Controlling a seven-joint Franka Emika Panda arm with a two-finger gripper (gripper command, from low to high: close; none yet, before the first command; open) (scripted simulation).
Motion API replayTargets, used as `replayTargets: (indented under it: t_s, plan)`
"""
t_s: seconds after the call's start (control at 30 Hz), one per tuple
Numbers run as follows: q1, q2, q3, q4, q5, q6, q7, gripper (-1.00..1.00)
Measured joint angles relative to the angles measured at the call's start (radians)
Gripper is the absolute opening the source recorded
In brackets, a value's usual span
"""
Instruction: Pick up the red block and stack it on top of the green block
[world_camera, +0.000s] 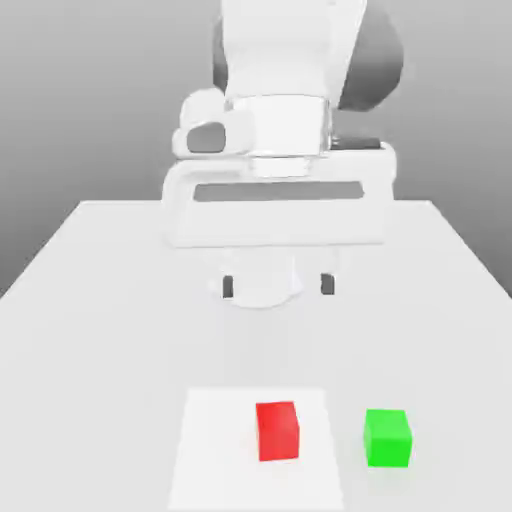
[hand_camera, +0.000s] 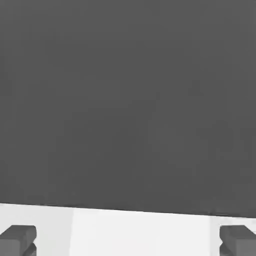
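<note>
jaws apart, above surface. red block on white patch; green block just beside patch, toward the exterior view's right.

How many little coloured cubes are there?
2: a red cube on the white square, and a green cube beside that square, toward the exterior view's right.

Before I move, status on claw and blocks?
Claw open, empty. Red block on white square, unstacked; green block beside it, top bare. Nothing seen between the blocks.
</note>
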Motion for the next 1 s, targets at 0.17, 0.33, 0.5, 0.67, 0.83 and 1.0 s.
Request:
replayTargets:
  t_s: [0.17, 0.33, 0.5, 0.67, 0.83, 1.0]
  plan:
    - [0.009, 0.181, 0.006, -0.085, -0.007, 0.098, -0.006, 0.00]
    - [0.013, 0.362, 0.001, -0.081, -0.018, 0.241, 0.000, 0.00]
    - [0.014, 0.428, -0.002, -0.072, -0.021, 0.296, 0.002, -1.00]
    - [0.012, 0.408, 0.000, -0.075, -0.022, 0.279, 0.004, -1.00]
    - [0.014, 0.244, 0.012, -0.096, -0.012, 0.137, -0.002, -1.00]
    - [0.204, 0.188, 0.115, -0.023, -0.012, 0.008, 0.057, -1.00]
